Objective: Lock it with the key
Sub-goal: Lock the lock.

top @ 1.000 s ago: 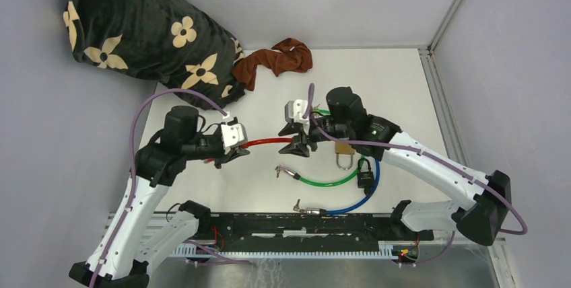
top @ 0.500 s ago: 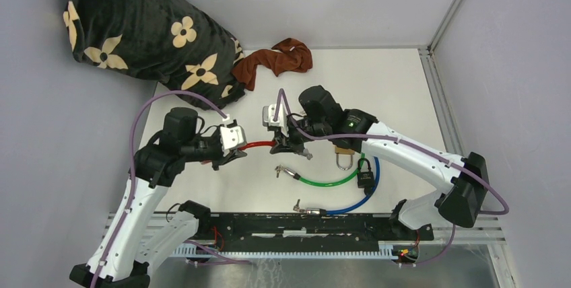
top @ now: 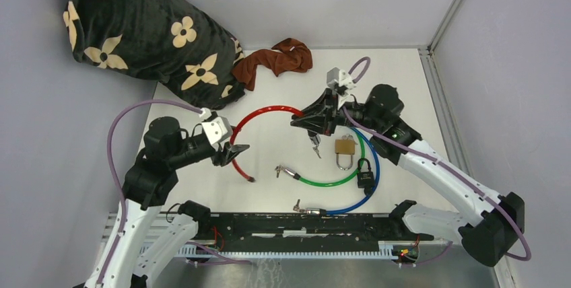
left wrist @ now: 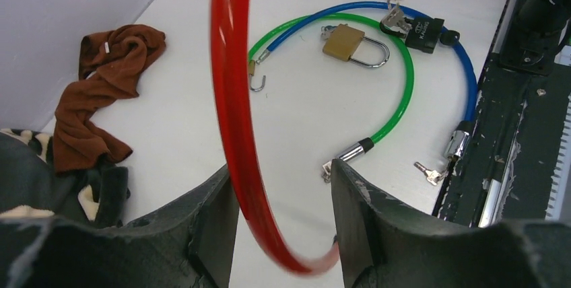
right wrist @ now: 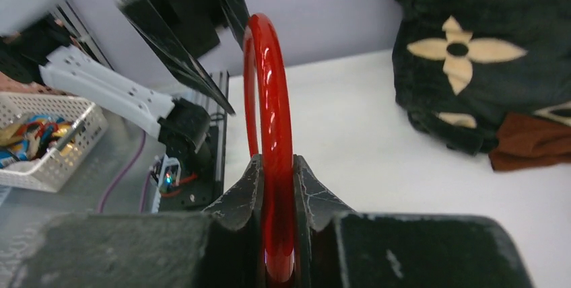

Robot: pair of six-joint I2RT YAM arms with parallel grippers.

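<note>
Now the red cable (top: 266,109), pulled straight between the claws a second ago, is bowed into a wide arc: the right gripper (top: 306,121), clamped tight on it, has been carried back and rightward, while the left gripper (top: 237,152) has been let wide, the cable merely running between its fingers. The brass padlock (top: 345,148) is left lying on the white table (top: 404,79) within the green cable (top: 330,182) loop, a key (left wrist: 427,172) beside the blue cable (top: 357,200) end. A brown cloth (top: 276,60) and flowered blanket (top: 135,25) are heaped far left, with grey walls around.
</note>
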